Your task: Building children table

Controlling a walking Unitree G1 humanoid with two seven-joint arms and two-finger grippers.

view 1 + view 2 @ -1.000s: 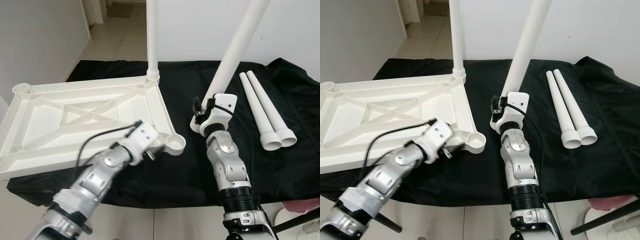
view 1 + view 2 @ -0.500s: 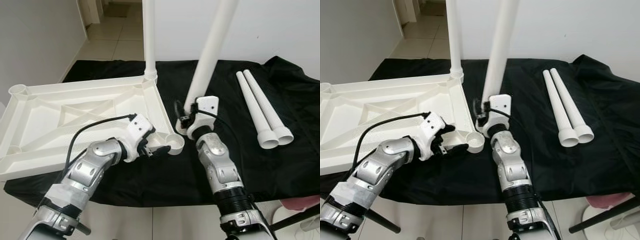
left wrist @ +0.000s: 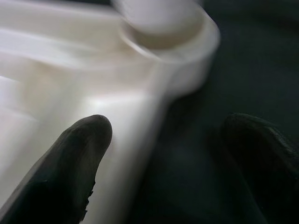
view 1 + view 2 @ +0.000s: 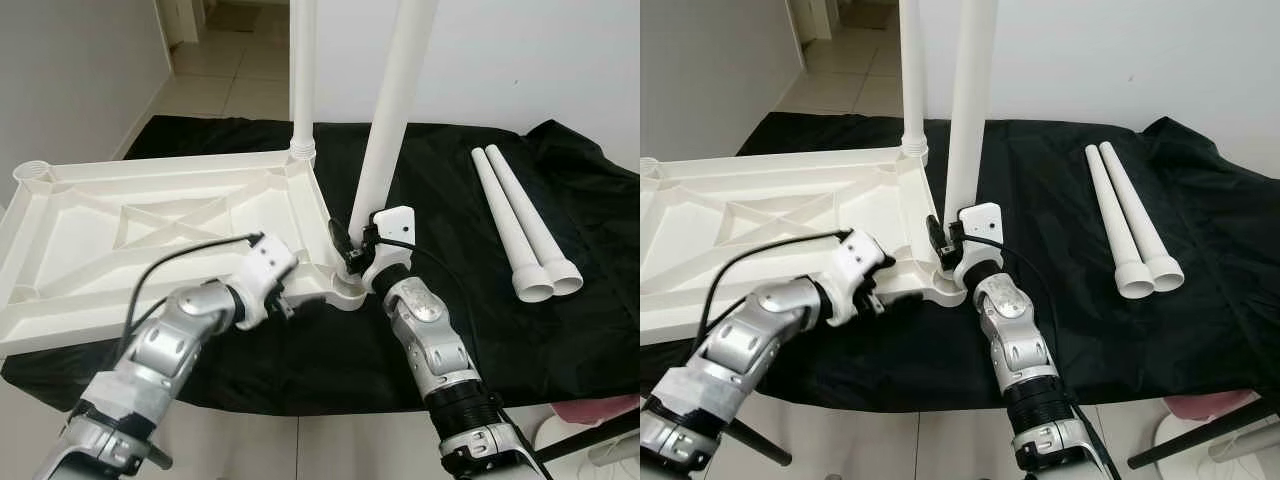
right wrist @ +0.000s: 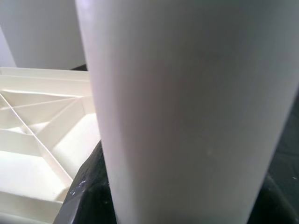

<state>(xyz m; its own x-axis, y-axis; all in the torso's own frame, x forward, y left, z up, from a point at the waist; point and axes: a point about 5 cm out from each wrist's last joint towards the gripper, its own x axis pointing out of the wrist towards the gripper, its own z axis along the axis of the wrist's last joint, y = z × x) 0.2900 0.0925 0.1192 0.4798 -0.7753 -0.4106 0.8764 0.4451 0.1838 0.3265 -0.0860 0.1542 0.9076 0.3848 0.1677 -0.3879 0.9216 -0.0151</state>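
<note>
Currently the upturned tabletop (image 4: 150,230) lies on a black cloth (image 4: 450,330). Right gripper (image 4: 357,252) is clamped on an upright white leg (image 4: 392,110) at the near corner socket (image 4: 345,290); its top is cut off. Left gripper (image 3: 163,154) has fingers (image 3: 77,158) spread beside that socket; the view is blurred. Two spare legs (image 4: 520,225) lie apart.

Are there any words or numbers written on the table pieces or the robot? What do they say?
None: no words, numbers or signs can be read.
The upturned white tabletop, the leg in the right gripper, the two spare legs and the black cloth are all plain.
</note>
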